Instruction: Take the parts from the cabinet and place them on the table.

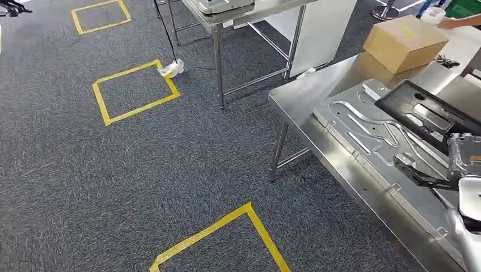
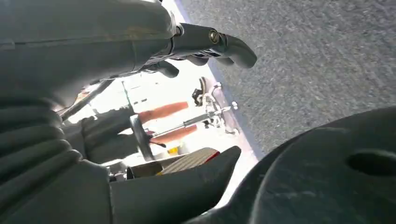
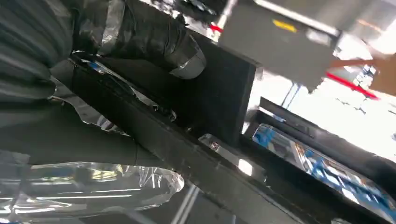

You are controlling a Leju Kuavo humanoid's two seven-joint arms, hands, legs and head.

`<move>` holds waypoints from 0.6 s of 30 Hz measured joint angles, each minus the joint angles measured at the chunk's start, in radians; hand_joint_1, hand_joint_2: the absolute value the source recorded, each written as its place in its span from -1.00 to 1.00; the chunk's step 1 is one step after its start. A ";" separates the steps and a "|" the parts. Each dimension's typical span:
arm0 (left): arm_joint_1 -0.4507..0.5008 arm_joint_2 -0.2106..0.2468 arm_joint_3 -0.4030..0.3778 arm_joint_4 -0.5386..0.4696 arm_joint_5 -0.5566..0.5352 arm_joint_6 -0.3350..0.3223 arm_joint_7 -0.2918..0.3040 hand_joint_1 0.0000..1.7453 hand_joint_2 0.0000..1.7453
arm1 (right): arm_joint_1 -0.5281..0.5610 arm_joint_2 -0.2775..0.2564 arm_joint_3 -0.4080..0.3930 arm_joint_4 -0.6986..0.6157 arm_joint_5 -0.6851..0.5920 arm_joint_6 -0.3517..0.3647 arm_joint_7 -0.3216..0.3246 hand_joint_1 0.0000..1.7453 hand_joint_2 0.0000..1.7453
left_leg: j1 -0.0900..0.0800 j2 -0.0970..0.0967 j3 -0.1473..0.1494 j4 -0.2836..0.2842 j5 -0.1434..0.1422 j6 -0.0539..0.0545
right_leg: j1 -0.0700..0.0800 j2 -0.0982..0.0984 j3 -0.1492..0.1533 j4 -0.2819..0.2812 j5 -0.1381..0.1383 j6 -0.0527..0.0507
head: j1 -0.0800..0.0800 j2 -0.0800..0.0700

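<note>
A black rectangular frame part (image 1: 422,107) hovers low over the steel table (image 1: 300,96) at the right, above a large stamped silver panel (image 1: 363,127) lying flat there. My right hand (image 1: 460,157) grips the frame's near edge. In the right wrist view, the tape-wrapped fingers (image 3: 154,39) of that hand are clamped over the black frame (image 3: 219,98). My left hand (image 2: 93,56) hangs over the grey carpet with fingers (image 2: 219,44) and thumb (image 2: 187,182) apart and nothing between them.
A cardboard box (image 1: 405,41) stands at the table's far end, and a person's hand (image 1: 456,22) reaches in behind it. A second steel table (image 1: 218,51) stands farther back. Yellow tape squares (image 1: 136,90) mark the carpet.
</note>
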 joint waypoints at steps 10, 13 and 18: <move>-0.003 0.003 0.000 0.000 -0.001 -0.006 -0.013 -1.00 1.00 | -0.002 -0.008 -0.012 0.093 0.000 -0.009 -0.007 1.00 1.00 | 0.005 -0.036 -0.160 0.340 -0.152 -0.028 | 0.000 0.024 -0.002 -0.004 0.002 -0.050 | -0.004 0.000; -0.003 0.003 0.000 0.000 -0.004 -0.006 -0.014 -1.00 1.00 | -0.002 -0.008 -0.020 0.112 0.000 0.019 -0.011 1.00 1.00 | 0.005 -0.041 -0.085 0.165 -0.034 -0.014 | 0.004 0.035 0.003 -0.002 0.001 -0.051 | -0.004 0.000; -0.002 0.006 0.000 0.000 -0.018 -0.012 -0.010 -1.00 1.00 | -0.001 0.002 -0.079 0.201 0.000 0.040 -0.048 -1.00 -1.00 | 0.003 -0.063 -0.020 0.005 0.013 -0.018 | 0.009 0.042 -0.007 0.003 0.000 -0.048 | -0.003 0.000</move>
